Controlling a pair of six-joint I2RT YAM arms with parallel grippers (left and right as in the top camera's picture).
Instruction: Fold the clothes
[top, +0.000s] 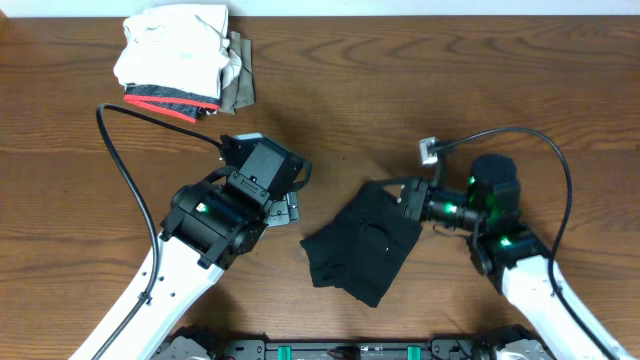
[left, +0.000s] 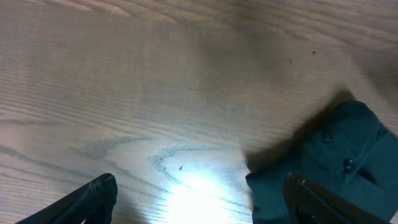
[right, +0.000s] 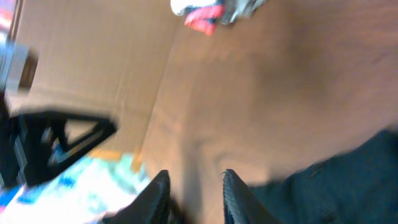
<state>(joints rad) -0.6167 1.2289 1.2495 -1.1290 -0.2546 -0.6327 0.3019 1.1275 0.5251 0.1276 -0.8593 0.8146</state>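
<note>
Black garment (top: 362, 245) at 6 o'clock: your left wrist view alone shows buttons (left: 348, 164). Left claw (left: 200, 186) wide; right claw (right: 194, 179) narrow at its 1 o'clock edge. Table (top: 400, 80) bare toward 12.

- Your black garment (top: 362, 245) lies crumpled near the front edge, right of centre.
- Your right gripper (top: 410, 197) is above its far right edge.
- Your left gripper (top: 290, 208) sits near its left side, apart.
- A folded pile (top: 180, 60) sits by the far left corner.
</note>
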